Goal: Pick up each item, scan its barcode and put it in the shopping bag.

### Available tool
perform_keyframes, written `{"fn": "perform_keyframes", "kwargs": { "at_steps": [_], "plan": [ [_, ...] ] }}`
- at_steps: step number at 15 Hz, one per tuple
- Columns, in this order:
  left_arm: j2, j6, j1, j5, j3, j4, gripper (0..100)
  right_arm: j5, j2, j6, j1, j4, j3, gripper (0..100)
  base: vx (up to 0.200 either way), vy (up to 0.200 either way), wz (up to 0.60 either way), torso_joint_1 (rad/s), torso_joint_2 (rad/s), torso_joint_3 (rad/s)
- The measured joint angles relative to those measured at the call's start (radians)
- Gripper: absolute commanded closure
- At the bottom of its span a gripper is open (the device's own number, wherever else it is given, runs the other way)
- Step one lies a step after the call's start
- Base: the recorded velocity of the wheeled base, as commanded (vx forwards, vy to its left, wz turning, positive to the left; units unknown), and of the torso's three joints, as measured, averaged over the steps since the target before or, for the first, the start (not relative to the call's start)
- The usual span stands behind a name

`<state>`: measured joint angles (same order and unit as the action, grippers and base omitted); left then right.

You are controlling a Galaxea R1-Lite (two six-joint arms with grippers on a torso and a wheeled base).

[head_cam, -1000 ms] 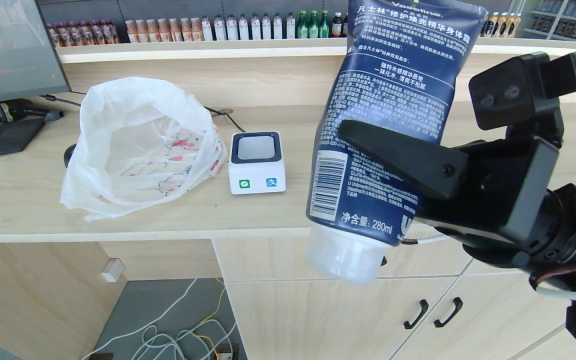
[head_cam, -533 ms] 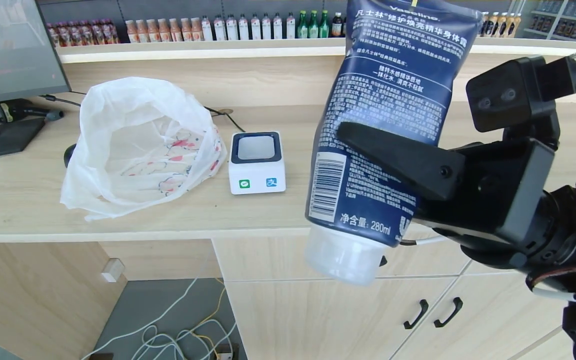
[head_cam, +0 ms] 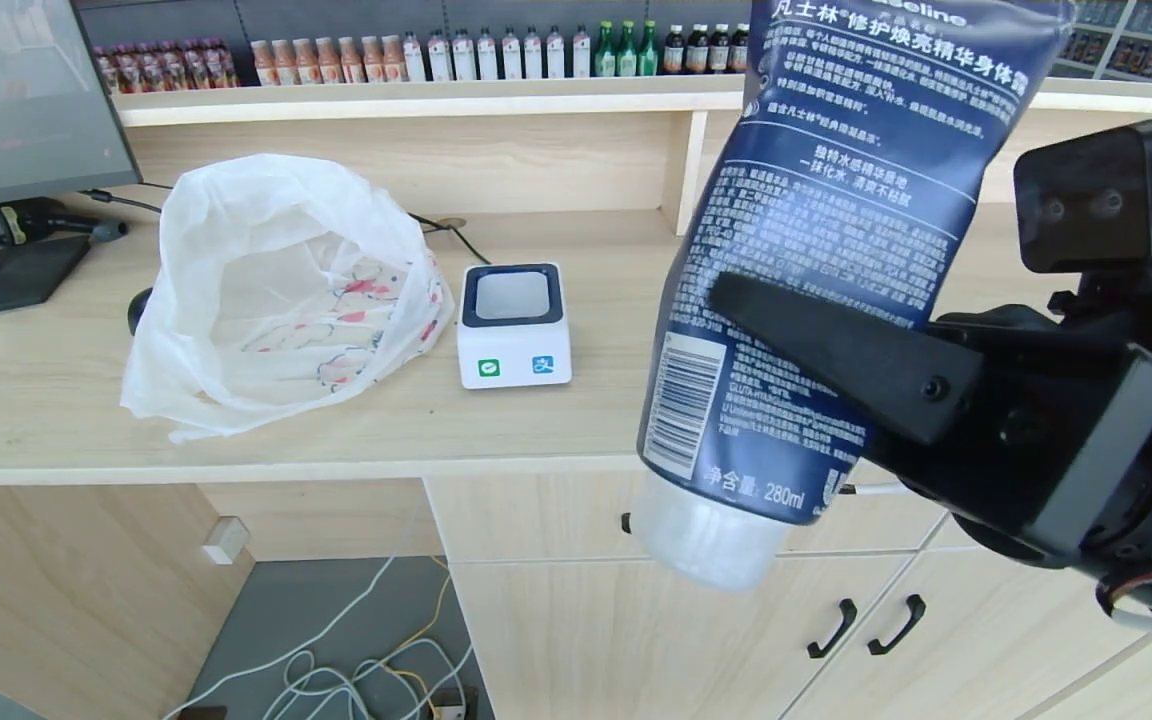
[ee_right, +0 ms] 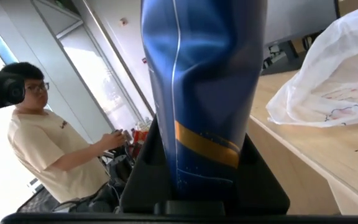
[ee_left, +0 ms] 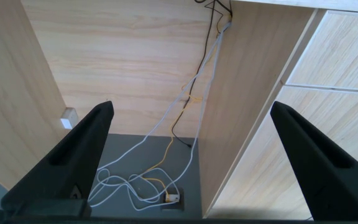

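My right gripper (head_cam: 816, 350) is shut on a dark blue lotion tube (head_cam: 836, 230), held in the air to the right of the counter, cap down and barcode facing me. The right wrist view shows the same tube (ee_right: 204, 81) squeezed between the fingers. A white scanner box (head_cam: 514, 325) with a dark window stands on the wooden counter (head_cam: 36, 400). Left of it lies the open white shopping bag (head_cam: 276, 290); the bag (ee_right: 328, 81) is also in the right wrist view. My left gripper (ee_left: 191, 162) is open, hanging low beside the cabinet over floor cables.
A monitor (head_cam: 21, 100) on a stand occupies the counter's far left with a handheld scanner (head_cam: 46, 225) beside it. A raised shelf (head_cam: 406, 100) with bottles runs along the back. Cabinet doors with black handles (head_cam: 866, 625) are below the counter. Loose cables (head_cam: 336, 670) lie on the floor.
The right gripper and the tube have shifted to the right and slightly down. The bag and scanner have stayed put.
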<state>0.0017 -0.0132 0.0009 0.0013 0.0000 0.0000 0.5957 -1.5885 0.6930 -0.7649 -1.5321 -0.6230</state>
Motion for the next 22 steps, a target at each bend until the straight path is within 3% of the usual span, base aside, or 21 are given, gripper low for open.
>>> {"fn": "perform_keyframes", "kwargs": {
  "at_steps": [5,8,15,22],
  "plan": [
    [0.000,0.000,0.000,0.000,0.000,0.000,0,-0.006,0.041,-0.202,0.030,-0.020,0.160,100,0.000,0.000,0.00,0.000,0.00,0.000],
    [0.000,0.000,0.000,0.000,0.000,0.000,0,-0.030,0.059,-0.390,0.051,-0.017,0.250,100,0.000,0.000,0.00,0.000,0.00,0.000],
    [0.000,0.000,0.000,0.000,0.000,0.000,0,-0.517,0.104,-0.743,0.058,-0.016,0.361,100,0.000,0.000,0.00,0.000,0.00,0.000],
    [0.000,-0.002,0.001,0.000,0.000,0.000,0,-0.833,0.131,-0.942,0.055,-0.017,0.339,100,0.000,0.000,0.00,0.000,0.00,0.000]
  ]
}}
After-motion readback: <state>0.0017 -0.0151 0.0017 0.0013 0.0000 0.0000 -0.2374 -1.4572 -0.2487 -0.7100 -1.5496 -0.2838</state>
